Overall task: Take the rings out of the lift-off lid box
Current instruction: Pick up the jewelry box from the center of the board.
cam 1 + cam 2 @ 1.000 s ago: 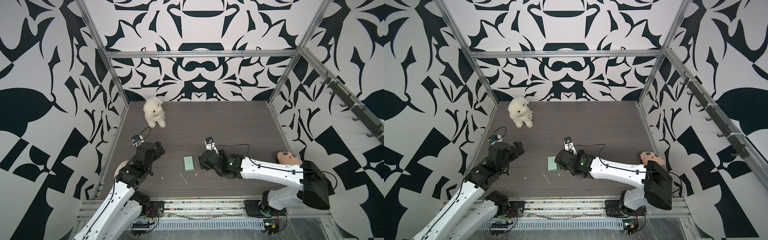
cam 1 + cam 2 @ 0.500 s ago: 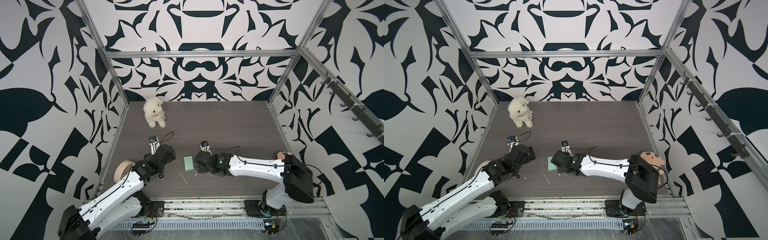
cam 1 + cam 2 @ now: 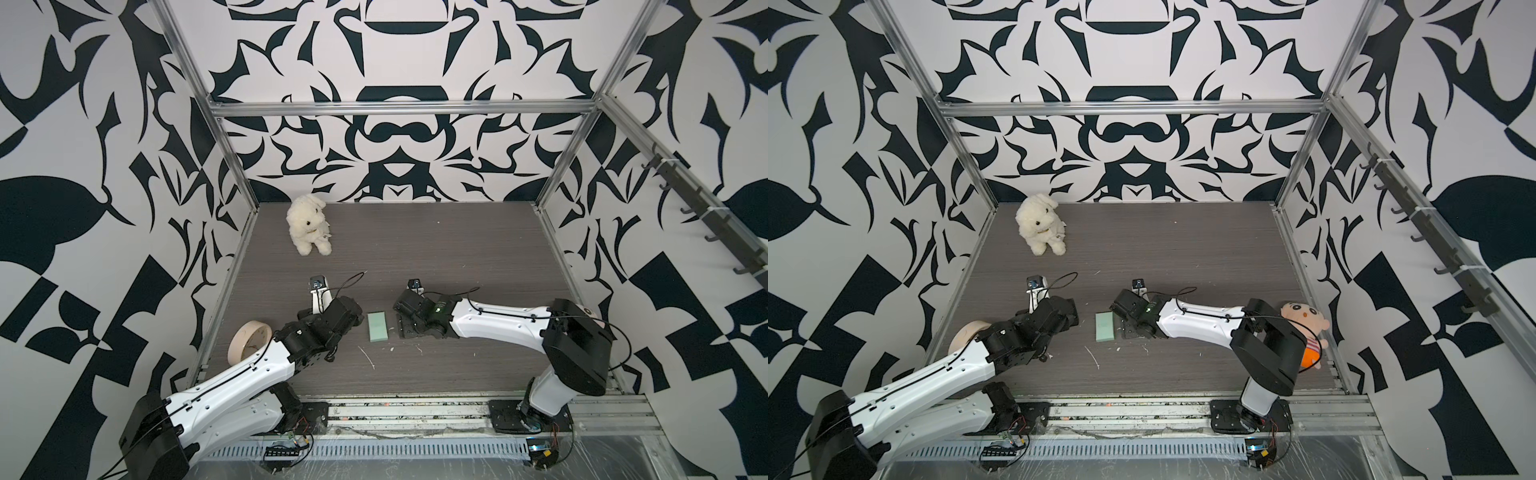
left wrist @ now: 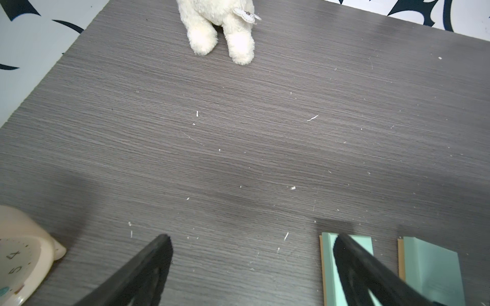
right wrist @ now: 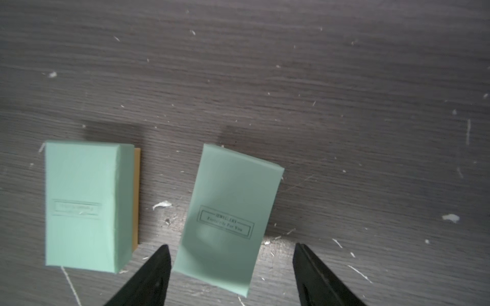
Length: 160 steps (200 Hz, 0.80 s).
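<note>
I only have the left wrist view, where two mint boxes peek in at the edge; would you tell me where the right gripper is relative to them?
Observer: The tilted mint box lies between the jaws of the right gripper, which stand apart.
Operator: Thank you. Is anything printed on that box?
Observer: Yes, a framed label whose top line reads JEWELLERY.
Operator: Is there anything else on the table that I would miss?
Observer: A doll in an orange outfit sits by the table's edge, partly behind the right arm.
</note>
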Each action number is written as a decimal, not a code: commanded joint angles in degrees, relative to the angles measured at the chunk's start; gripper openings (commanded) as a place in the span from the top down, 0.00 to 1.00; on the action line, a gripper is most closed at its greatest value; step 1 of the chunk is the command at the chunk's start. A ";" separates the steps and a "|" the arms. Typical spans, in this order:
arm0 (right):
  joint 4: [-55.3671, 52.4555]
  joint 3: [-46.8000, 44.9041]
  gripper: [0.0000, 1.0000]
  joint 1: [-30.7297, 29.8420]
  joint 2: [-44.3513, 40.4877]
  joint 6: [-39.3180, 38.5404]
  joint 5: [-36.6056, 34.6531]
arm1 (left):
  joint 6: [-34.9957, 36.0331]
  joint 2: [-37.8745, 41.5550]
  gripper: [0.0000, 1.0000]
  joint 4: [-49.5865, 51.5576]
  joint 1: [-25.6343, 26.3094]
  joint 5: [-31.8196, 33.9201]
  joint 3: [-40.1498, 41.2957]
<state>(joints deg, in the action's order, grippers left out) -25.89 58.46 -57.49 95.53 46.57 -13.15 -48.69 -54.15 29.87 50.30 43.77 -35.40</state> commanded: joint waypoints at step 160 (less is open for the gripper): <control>-3.62 6.56 0.35 1.86 5.07 -1.85 -1.85 | 0.54 -1.00 0.01 -3.97 2.36 -0.29 2.48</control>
<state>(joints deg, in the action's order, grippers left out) -27.94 62.89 -55.90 100.95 45.08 -13.76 -49.63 -56.27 27.97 52.31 44.53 -34.54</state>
